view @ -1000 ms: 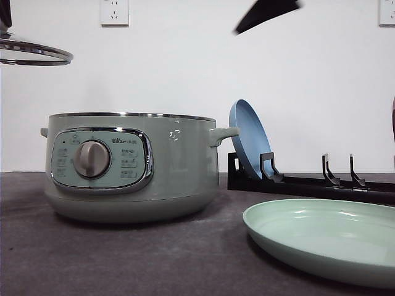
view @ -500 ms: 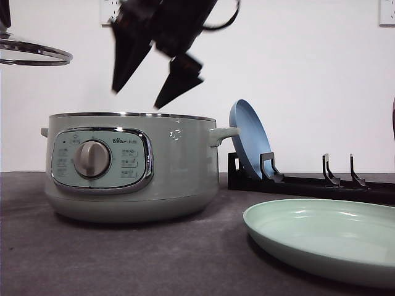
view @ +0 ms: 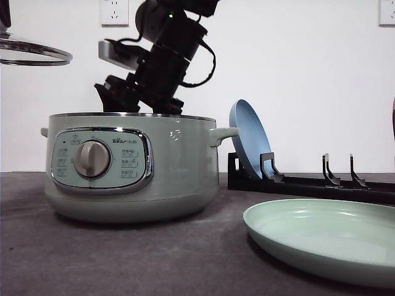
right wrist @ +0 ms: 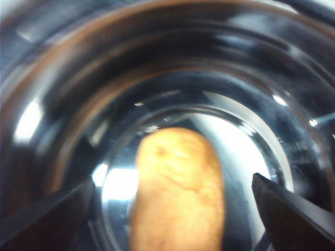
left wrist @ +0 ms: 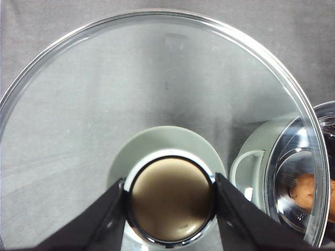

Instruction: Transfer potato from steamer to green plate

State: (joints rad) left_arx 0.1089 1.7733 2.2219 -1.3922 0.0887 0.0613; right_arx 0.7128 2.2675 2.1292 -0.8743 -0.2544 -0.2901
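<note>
one target: the orange-brown oval potato (right wrist: 178,191) with matte skin lies on the shiny metal floor inside the steamer, seen blurred in the right wrist view; the left wrist view catches part of it through the glass at the pot's edge (left wrist: 312,194).
steamer: the large pale sage-green round electric steamer (view: 173,166) stands on the dark grey table (view: 123,259), uncovered, its chrome-framed control panel and grey dial (view: 92,159) facing the camera; a side handle (view: 223,134) juts toward the rack.
right gripper: the black right gripper (right wrist: 172,201) is lowered into the mouth of the pot, its fingertips (right wrist: 49,212) spread wide apart on either side of the potato, not touching it; in the front view the arm's wrist (view: 162,58) tilts down behind the rim.
left gripper: the left gripper (left wrist: 170,204) is clamped on the round bronze-brown knob (left wrist: 170,201) of the clear glass lid (left wrist: 157,89), holding it up in the air to the left of the pot; its rim shows in the front view (view: 34,52).
green plate: the wide shallow pale mint-green plate (view: 327,237) lies flat on the table, right of the steamer and apart from it.
behind: a smaller blue plate (view: 249,139) stands on edge in a black dish rack (view: 308,182), beside the steamer's handle.
</note>
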